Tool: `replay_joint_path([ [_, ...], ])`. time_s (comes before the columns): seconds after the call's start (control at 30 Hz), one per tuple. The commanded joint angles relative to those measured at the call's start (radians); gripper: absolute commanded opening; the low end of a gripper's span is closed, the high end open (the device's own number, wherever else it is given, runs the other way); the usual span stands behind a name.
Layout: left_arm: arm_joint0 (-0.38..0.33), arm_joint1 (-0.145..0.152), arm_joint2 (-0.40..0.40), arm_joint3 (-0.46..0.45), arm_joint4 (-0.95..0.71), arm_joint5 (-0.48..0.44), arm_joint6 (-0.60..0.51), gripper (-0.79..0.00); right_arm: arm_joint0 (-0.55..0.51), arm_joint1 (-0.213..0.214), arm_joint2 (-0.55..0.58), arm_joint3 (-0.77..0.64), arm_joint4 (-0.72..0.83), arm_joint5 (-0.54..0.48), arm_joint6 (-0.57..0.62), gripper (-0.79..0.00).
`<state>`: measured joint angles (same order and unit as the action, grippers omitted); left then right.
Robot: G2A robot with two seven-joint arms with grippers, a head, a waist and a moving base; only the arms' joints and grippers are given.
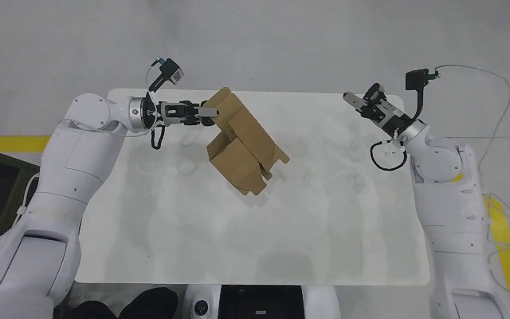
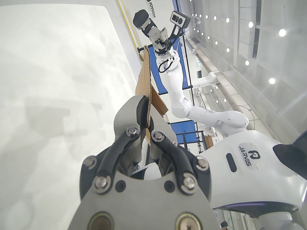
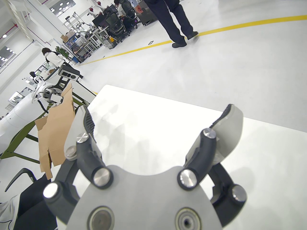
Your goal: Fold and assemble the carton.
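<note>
The left gripper [image 1: 210,114] is clenched on a flap edge of the brown carton [image 1: 243,143], at the carton's ten o'clock. The partly folded carton is over the white table [image 1: 319,239], at eleven o'clock from its middle. The right gripper [image 1: 360,96], fingers spread and holding nothing, hangs at the carton's two o'clock, well apart.

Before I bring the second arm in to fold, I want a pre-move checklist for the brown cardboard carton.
1. Left gripper shut on the brown cardboard carton flap: ok.
2. Right gripper open and empty: ok.
3. Right gripper apart from the carton: ok.
4. Carton assembled: not ok, flaps stand loose.
5. Carton's base touching the white table: cannot tell.
</note>
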<state>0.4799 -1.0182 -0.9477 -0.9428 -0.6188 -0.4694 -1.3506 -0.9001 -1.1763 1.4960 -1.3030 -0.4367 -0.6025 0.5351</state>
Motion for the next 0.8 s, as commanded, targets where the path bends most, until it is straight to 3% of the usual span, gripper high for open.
replay_joint_path([
  [0.0,0.0,0.0,0.0,0.0,0.0,0.001,-0.001,-0.785,0.0,0.0,0.0,0.0,0.0,0.0,0.0,0.0],
  [0.5,0.0,0.0,0.0,0.0,0.0,0.001,-0.001,-0.785,0.0,0.0,0.0,0.0,0.0,0.0,0.0,0.0],
  [0.6,0.021,0.004,-0.007,-0.033,0.021,0.017,0.03,-0.785,-0.009,0.0,-0.004,-0.003,0.009,0.009,-0.002,0.0],
  [0.77,0.026,0.007,-0.008,-0.063,-0.002,0.097,-0.079,-0.785,0.013,0.004,-0.026,0.015,0.107,0.021,0.119,0.0],
])
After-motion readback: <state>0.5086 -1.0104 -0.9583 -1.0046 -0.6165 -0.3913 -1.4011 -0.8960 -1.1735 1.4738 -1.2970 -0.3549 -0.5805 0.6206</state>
